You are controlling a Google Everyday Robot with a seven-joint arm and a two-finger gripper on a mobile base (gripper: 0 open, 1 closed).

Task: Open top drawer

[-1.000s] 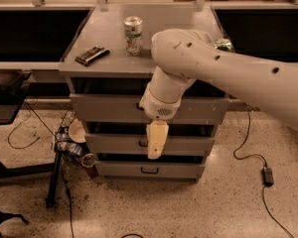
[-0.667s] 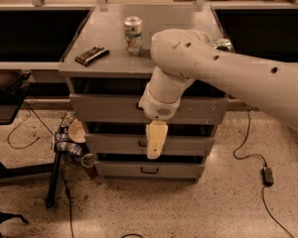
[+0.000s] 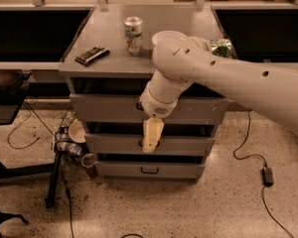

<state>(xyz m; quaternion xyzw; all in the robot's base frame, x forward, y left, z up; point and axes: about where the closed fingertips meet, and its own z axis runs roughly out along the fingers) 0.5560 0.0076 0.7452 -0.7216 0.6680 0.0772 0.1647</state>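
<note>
The top drawer (image 3: 104, 108) is the widest grey front of the three in the cabinet, with a dark gap between it and the tabletop above. Its front is flush with the two narrower drawers below. Its centre handle is mostly hidden behind my arm's wrist. My gripper (image 3: 152, 135) hangs down from the white arm just below the middle of the top drawer's front. Its cream tip reaches the middle drawer (image 3: 114, 144) near that drawer's handle. It holds nothing that I can see.
On the cabinet top stand a soda can (image 3: 133, 34), a flat black object (image 3: 92, 55) and a green packet (image 3: 221, 47). Litter and a cup (image 3: 88, 160) lie by the cabinet's left foot, next to a black stand (image 3: 52, 182). Cables and a power adapter (image 3: 267, 175) lie on the floor.
</note>
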